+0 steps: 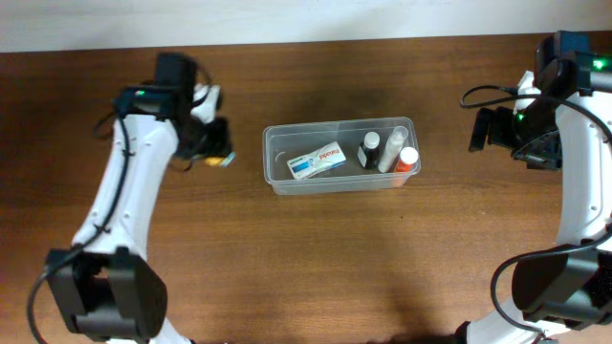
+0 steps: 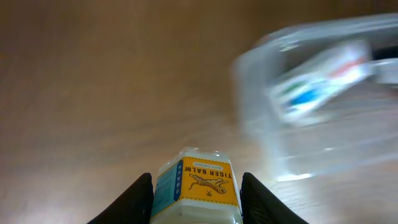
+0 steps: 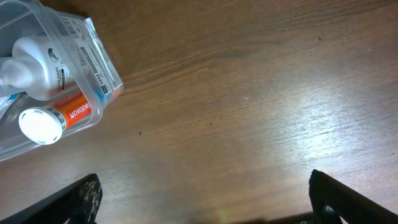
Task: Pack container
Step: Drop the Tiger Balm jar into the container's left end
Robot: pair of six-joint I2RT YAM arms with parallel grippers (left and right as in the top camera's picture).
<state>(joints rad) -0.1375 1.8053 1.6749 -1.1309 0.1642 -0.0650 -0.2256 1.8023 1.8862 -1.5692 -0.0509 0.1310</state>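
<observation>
While the left gripper clamps a yellow-and-blue Tiger Balm package near the clear rectangular plastic container, the right gripper gapes empty.

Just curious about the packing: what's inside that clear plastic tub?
The container holds a white box, a dark bottle, a white bottle and an orange bottle. Anything beneath them is hidden.

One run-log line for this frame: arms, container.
left gripper: shut on Tiger Balm pack, left of container | right gripper: open, empty, over table | container: box and three bottles inside
</observation>
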